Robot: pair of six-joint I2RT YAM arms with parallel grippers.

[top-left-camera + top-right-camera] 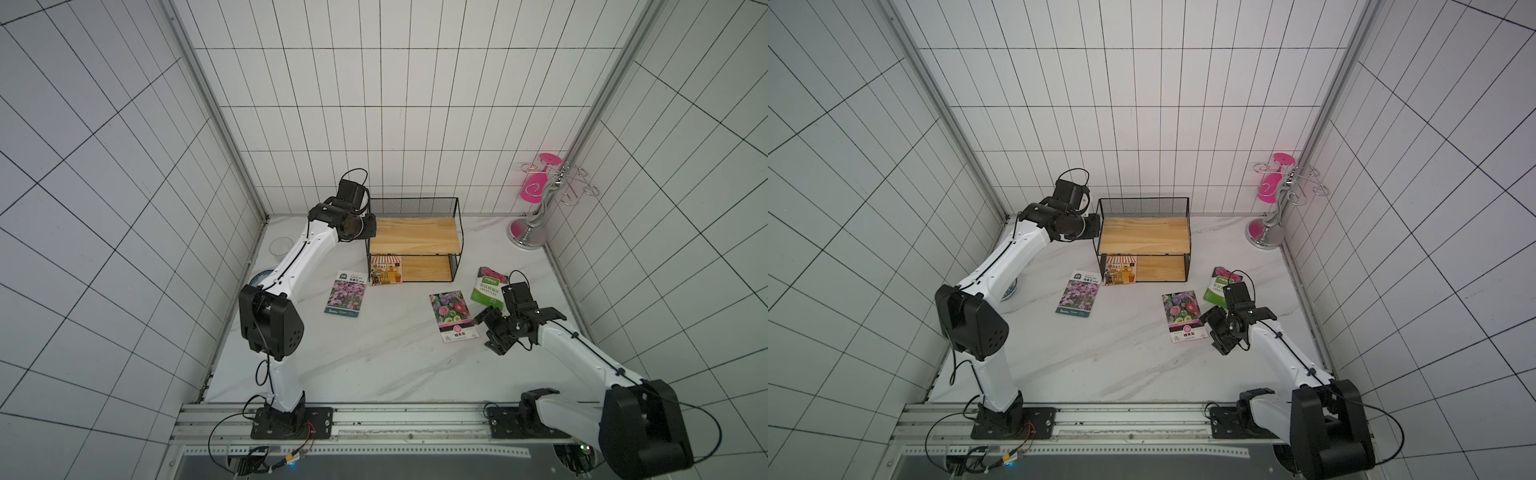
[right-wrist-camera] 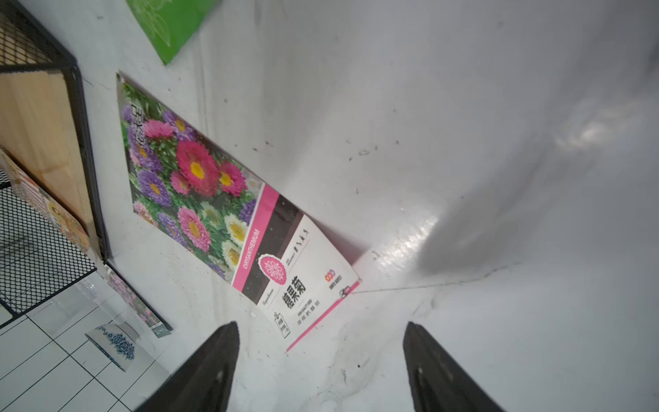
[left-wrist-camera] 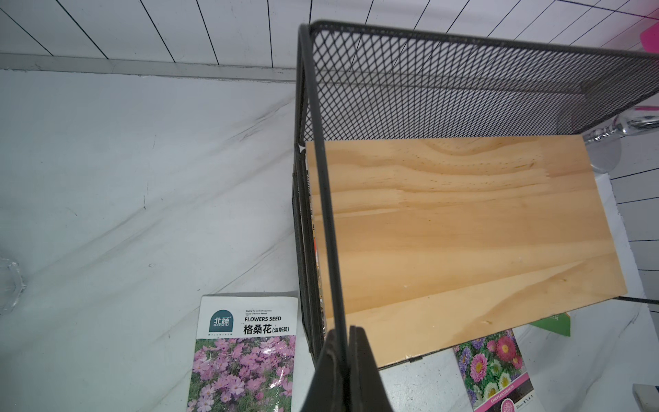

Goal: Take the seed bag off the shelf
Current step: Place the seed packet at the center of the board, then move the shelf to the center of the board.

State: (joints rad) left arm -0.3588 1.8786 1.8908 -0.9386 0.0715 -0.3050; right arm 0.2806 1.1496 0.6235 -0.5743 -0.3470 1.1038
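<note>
At back-centre of the marble table (image 1: pixel 374 365) stands the shelf (image 1: pixel 415 235), mesh back close to the rear wall, top board bare. L gripper (image 3: pixel 347 331) is pinched closed on the shelf's L top side wire. On the lower board, L end, a shop-front packet (image 1: pixel 386 270) leans at the front edge. Chrysanthemum seed bag (image 1: pixel 451 316) is off the shelf: on the table in front of its R end, apart from the frame, w/ the corner nearest the R arm lifted a little. R gripper (image 2: pixel 321 323) hangs just beside that corner, jaws wide, holding nothing. Cosmos packet (image 1: pixel 345 294) lies front-L of the shelf, green impatiens packet (image 1: pixel 487 286) to the R. Open marble runs btwn the packets and the front rail. Chrome stand (image 1: pixel 528 237) sits in the far R corner.
</note>
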